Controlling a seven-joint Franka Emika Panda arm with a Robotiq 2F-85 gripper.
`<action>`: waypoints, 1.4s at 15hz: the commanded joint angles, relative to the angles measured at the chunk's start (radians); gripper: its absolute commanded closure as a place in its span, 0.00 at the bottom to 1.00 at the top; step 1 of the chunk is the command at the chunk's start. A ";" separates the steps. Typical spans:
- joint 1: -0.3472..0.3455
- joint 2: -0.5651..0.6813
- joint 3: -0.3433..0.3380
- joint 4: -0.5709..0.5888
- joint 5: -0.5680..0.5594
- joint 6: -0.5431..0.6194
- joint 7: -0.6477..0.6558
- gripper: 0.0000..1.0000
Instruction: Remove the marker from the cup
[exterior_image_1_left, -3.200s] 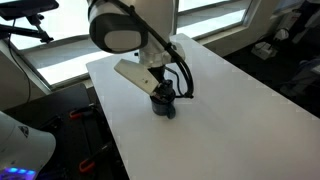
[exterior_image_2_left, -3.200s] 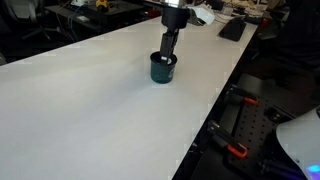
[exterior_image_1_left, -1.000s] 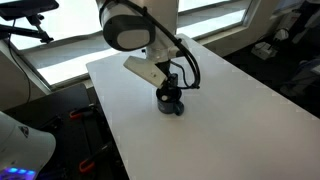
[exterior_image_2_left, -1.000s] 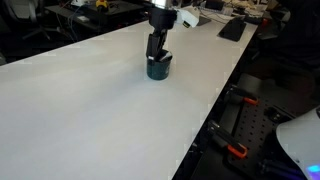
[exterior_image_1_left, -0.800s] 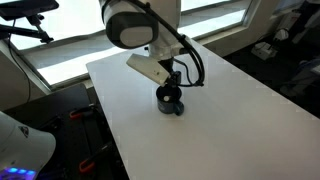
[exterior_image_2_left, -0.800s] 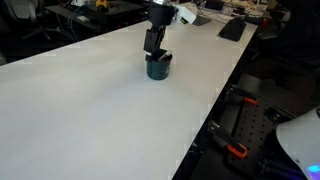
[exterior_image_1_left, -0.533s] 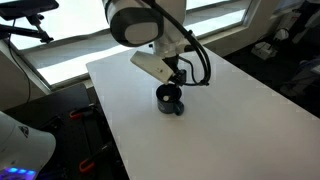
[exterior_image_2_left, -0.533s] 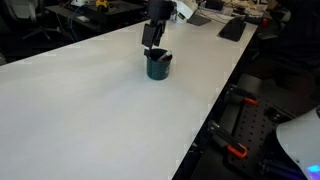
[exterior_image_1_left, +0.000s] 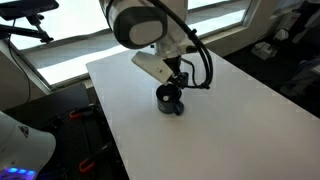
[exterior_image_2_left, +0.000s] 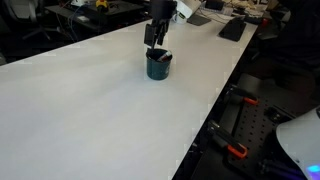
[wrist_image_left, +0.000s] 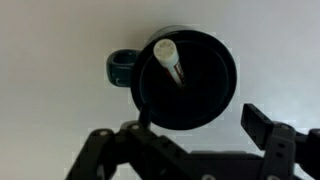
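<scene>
The cup is a dark round mug seen from above in the wrist view, with its handle to the left. The marker stands tilted inside it, its pale end pointing up toward the camera. My gripper is open and empty, with its fingers spread wide above the cup's near rim. In both exterior views the gripper hangs just above the cup. The marker can just be made out there.
The cup stands on a large white table. The table's edge drops off to a black bench, where clamps and gear lie. Windows and clutter lie behind the table.
My gripper has moved sideways above the cup. The marker stays in the cup. The cup sits slightly shifted from where it stood three seconds ago.
</scene>
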 joint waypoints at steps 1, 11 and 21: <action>0.020 -0.007 -0.022 0.008 -0.044 -0.019 0.071 0.19; 0.038 0.043 -0.070 0.011 -0.154 -0.047 0.179 0.12; 0.027 0.086 -0.091 -0.001 -0.166 -0.034 0.162 0.04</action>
